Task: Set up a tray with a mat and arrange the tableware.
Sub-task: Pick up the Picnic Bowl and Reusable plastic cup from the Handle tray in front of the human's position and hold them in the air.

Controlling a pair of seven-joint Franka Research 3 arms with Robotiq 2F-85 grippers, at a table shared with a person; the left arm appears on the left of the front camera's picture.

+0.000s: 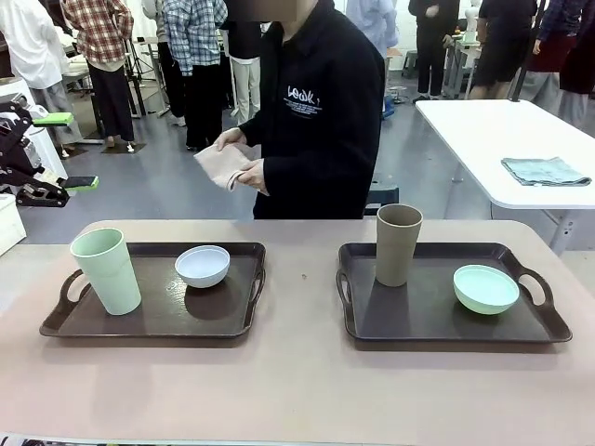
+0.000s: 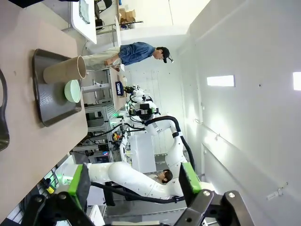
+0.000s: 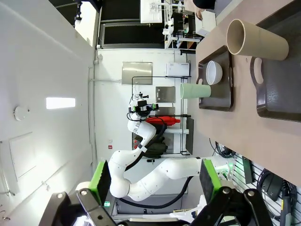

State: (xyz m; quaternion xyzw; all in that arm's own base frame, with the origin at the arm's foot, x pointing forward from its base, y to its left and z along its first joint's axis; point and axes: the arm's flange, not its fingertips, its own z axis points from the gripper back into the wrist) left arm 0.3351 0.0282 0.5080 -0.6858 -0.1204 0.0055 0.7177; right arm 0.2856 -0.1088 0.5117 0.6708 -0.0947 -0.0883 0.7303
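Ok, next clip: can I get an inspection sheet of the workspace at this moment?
surface: beige table, two dark trays side by side.
job's things: pale green cup and white bowl on left tray; taupe cup and mint bowl on right tray; person holds folded beige cloth, likely the mat.
clutter: nothing seen.
grippers: left gripper and right gripper open, holding nothing.
cables: black cables below the table edge.
surroundings: white table with grey cloth; people standing behind.

the person's black top (image 1: pixel 335 158) bears white print (image 1: pixel 304 100), too blurred to read.
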